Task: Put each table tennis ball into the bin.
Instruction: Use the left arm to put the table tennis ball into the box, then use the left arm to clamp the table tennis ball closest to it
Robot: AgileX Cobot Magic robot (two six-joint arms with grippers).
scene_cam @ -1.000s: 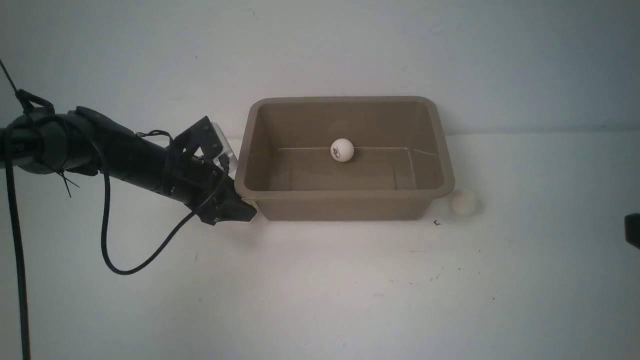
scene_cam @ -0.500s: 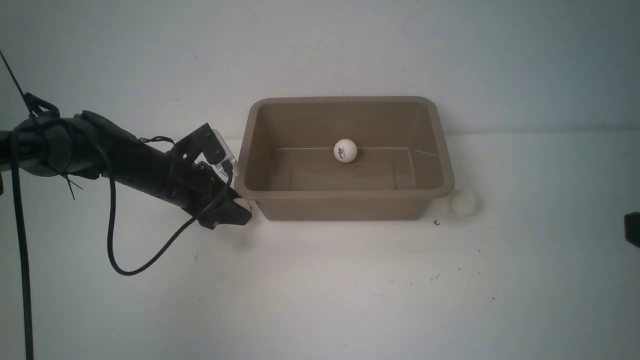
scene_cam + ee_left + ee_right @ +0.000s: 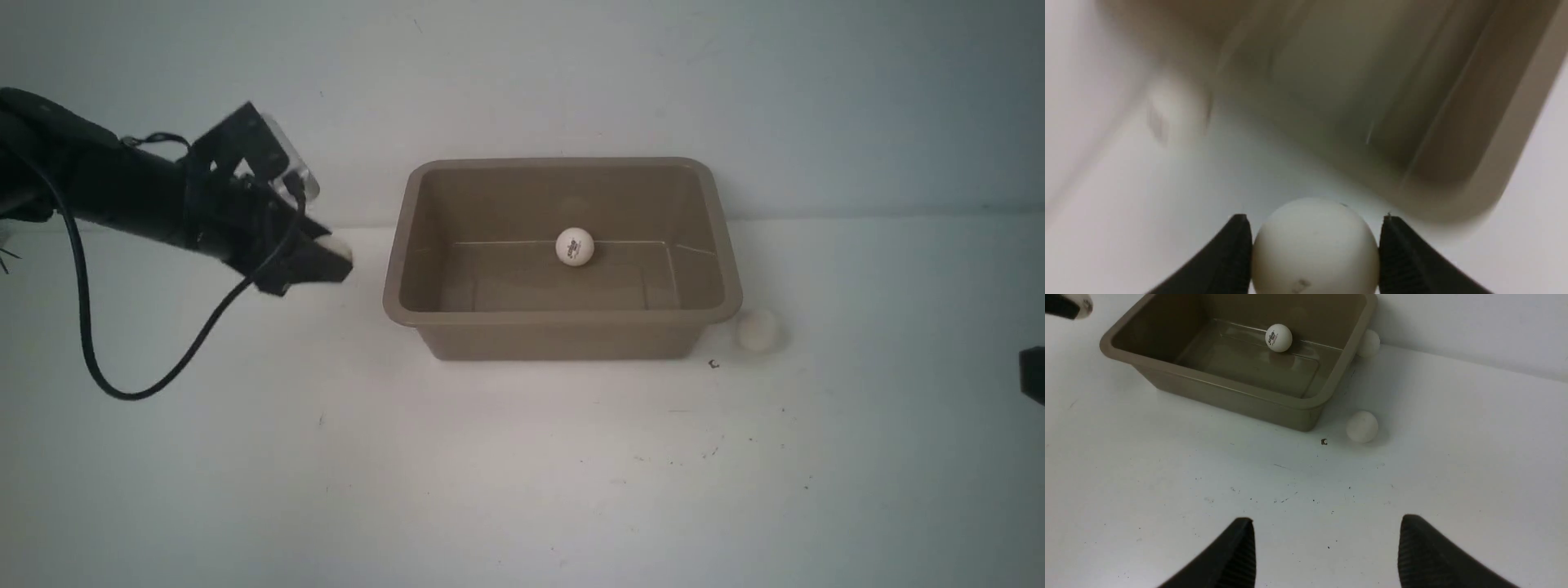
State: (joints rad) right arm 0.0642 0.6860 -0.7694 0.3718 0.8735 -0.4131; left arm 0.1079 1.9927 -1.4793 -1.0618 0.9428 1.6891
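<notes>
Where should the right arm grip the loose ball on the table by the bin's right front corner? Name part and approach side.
Grip the ball across its widest middle, coming straight down. It is a smooth sphere resting on the table, so an off-centre pinch would likely squirt it out. Put the fingers at its near and far sides, clear of the bin.
</notes>
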